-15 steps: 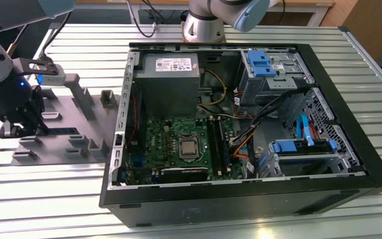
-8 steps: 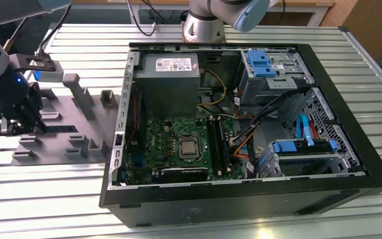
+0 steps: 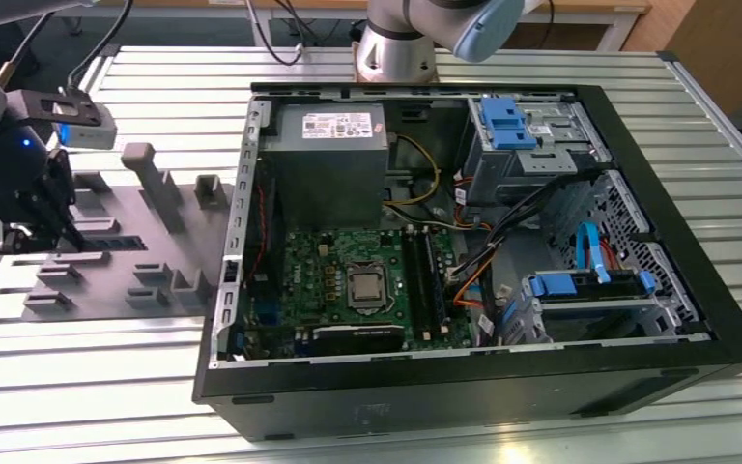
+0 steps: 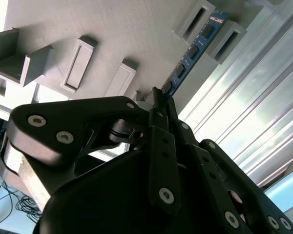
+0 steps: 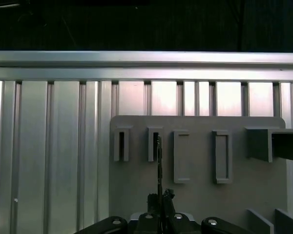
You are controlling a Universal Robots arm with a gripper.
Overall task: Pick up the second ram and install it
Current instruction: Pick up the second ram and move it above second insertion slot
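The second ram (image 4: pixel 195 46) is a narrow blue stick with dark chips. It is held on edge above the grey fixture (image 4: pixel 88 29), its far end between two upright holders. In the first wrist view the ram (image 5: pixel 159 165) shows as a thin dark line ending at a slotted peg. My gripper (image 4: pixel 158 97) is shut on the stick's near end, black fingers pressed together around it; the same grip (image 5: pixel 161 199) shows in the first wrist view. In the exterior view the gripper (image 3: pixel 30 232) hangs over the fixture (image 3: pixel 152 242) at that view's left, well apart from the green motherboard (image 3: pixel 345 280).
An open black computer case (image 3: pixel 474 377) lies on the slatted aluminium table (image 3: pixel 88 387). Inside are a grey power supply (image 3: pixel 326 135), black memory slots (image 3: pixel 420 275), loose cables (image 3: pixel 500 232) and blue drive caddies (image 3: pixel 506 121). The arm's base (image 3: pixel 397 48) stands behind the case.
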